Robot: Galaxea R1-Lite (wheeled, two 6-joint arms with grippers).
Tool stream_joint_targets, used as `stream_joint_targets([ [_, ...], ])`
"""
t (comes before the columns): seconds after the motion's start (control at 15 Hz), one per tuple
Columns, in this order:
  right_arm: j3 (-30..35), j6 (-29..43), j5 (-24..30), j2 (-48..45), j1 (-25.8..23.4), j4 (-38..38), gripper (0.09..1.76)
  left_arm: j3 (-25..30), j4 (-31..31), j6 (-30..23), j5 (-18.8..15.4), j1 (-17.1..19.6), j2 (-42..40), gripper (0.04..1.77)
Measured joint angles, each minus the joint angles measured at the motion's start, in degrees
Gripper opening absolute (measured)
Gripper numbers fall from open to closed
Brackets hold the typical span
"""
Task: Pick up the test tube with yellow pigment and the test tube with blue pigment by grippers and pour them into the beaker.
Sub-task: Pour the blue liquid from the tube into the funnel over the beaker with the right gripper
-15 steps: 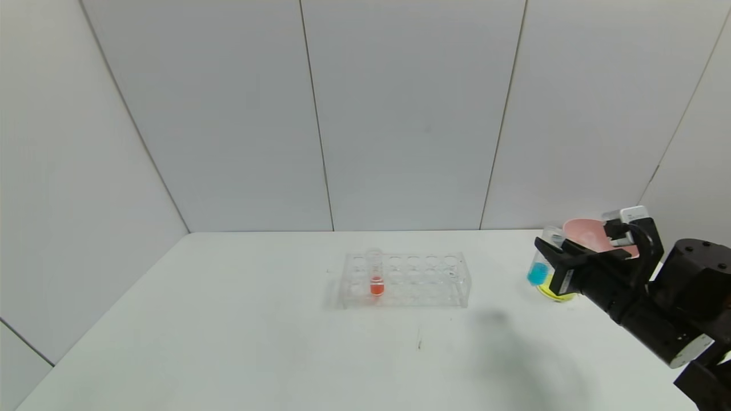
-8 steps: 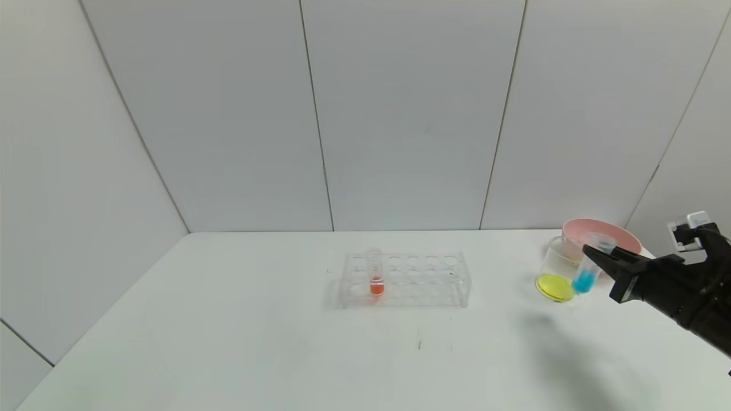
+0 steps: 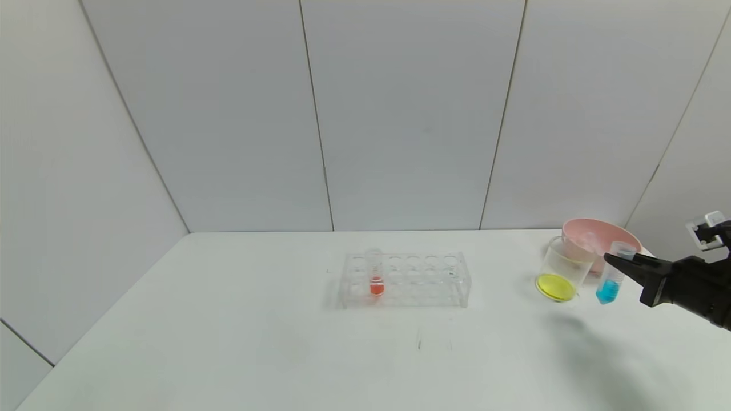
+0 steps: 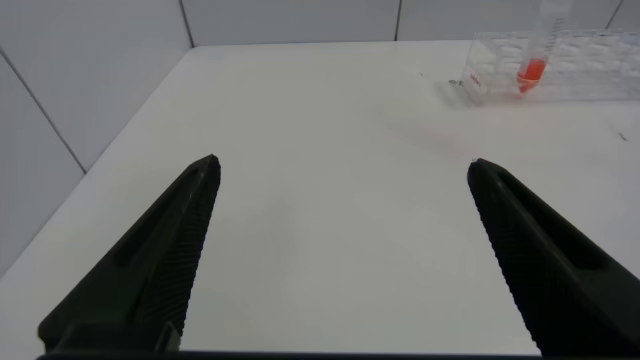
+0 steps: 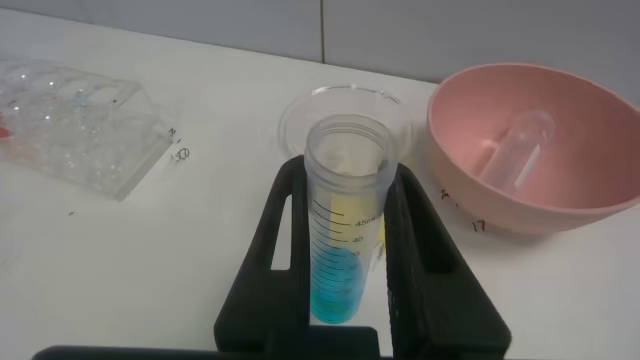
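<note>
Currently right gripper is clamped on the test tube with blue pigment, near-upright, just beside the beaker, which holds yellow liquid. An empty tube, probably the yellow one, lies in the pink bowl. Left gripper hangs spread apart over bare table.

Table lay bare across the whole left half and the near strip; wide passage there. Clear rack stood mid-table, one tube with red-orange liquid upright in its left end. Open gap between rack and beaker. Far right corner was crowded: beaker just beside pink bowl, an empty tube lying inside it. Right gripper held the test tube with blue pigment upright just right of the beaker. Left gripper stood spread over bare table at left.
</note>
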Motion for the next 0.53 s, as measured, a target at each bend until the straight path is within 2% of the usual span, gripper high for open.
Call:
stream_joint_targets([
  [0.2, -8.0, -2.6, 0.2, -0.2, -1.2, 11.5, 0.49, 0.0, 0.0, 0.0, 0.0, 0.0, 0.0, 1.76],
  [0.33, -14.9, -7.3, 1.9, -0.5, -2.1, 24.6, 0.49, 0.0, 0.0, 0.0, 0.0, 0.0, 0.0, 1.76],
  [0.53, -25.2, -18.7, 6.2, -0.9, -4.0, 45.4, 0.49, 0.0, 0.0, 0.0, 0.0, 0.0, 0.0, 1.76],
])
